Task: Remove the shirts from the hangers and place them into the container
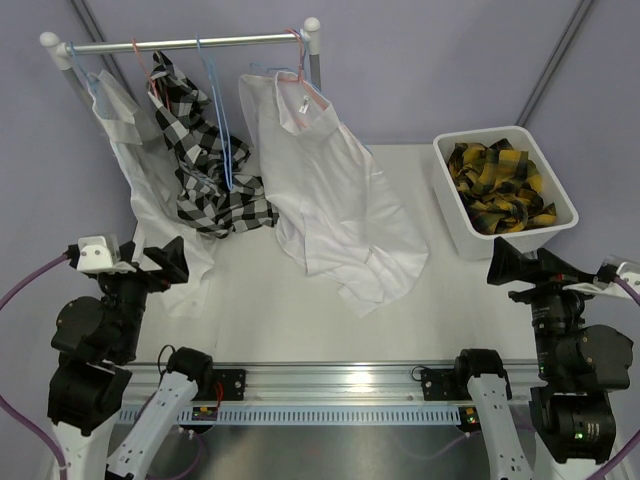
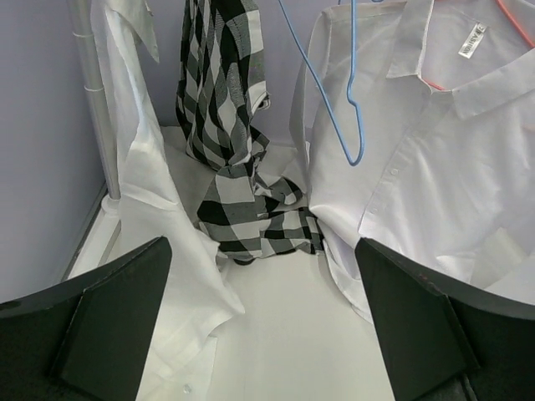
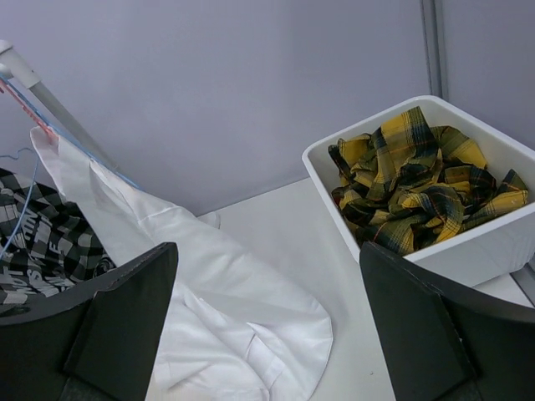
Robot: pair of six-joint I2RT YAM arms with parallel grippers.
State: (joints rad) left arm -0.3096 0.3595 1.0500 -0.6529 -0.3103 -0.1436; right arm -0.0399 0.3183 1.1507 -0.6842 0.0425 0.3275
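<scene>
A plain white shirt (image 1: 330,190) hangs from a pink hanger (image 1: 300,62) on the rail, its tail spread on the table. A black-white checked shirt (image 1: 205,170) droops beside a bare light blue hanger (image 1: 215,110). Another white shirt (image 1: 135,170) hangs at the left end. A yellow-black plaid shirt (image 1: 500,185) lies in the white container (image 1: 452,215) at the right. My left gripper (image 1: 160,263) is open above the table, facing the checked shirt (image 2: 226,125) and touching nothing. My right gripper (image 1: 520,265) is open too, near the container (image 3: 468,246), with the white shirt's tail (image 3: 217,292) to its left.
The clothes rail (image 1: 190,43) spans the back left on white posts (image 2: 94,100). The blue hanger (image 2: 343,109) dangles between the checked shirt and the right white shirt (image 2: 435,167). Purple walls enclose the table. A metal rail (image 1: 330,380) runs along the near edge.
</scene>
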